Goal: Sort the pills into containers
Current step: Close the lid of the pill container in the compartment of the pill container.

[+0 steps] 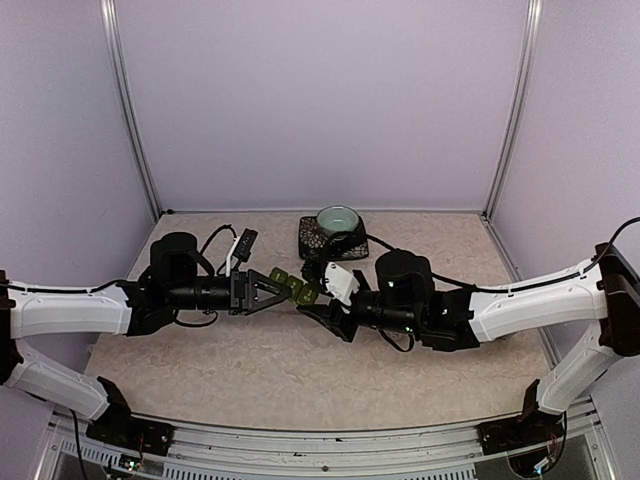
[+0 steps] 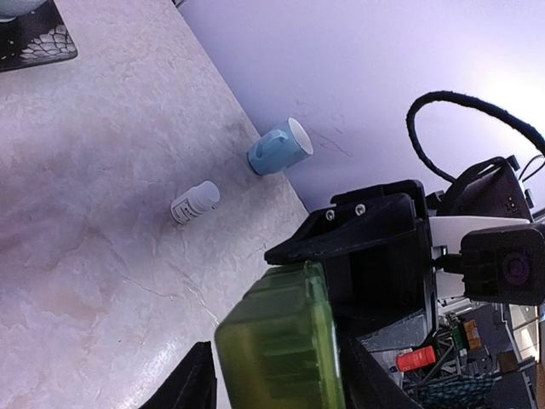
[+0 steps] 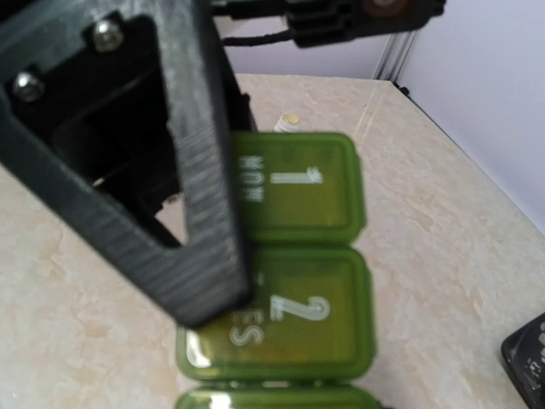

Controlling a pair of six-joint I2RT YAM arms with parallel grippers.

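Left fingers (image 2: 192,388) bracket one end of the green strip of containers (image 2: 281,349), one finger lying across lids 1 and 2. Clamped or just loose, I can't tell. Right fingers (image 2: 375,247) sit at the far end, and I can't tell their grip either. The strip is mid-bench (image 1: 250,370) between both arms, seemingly lifted, lids looking shut. My worry: neither side truly holds it, so it drops or twists. Or both pull and a lid pops.

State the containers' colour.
The containers are translucent green with white lid numbers; right wrist view shows it best.
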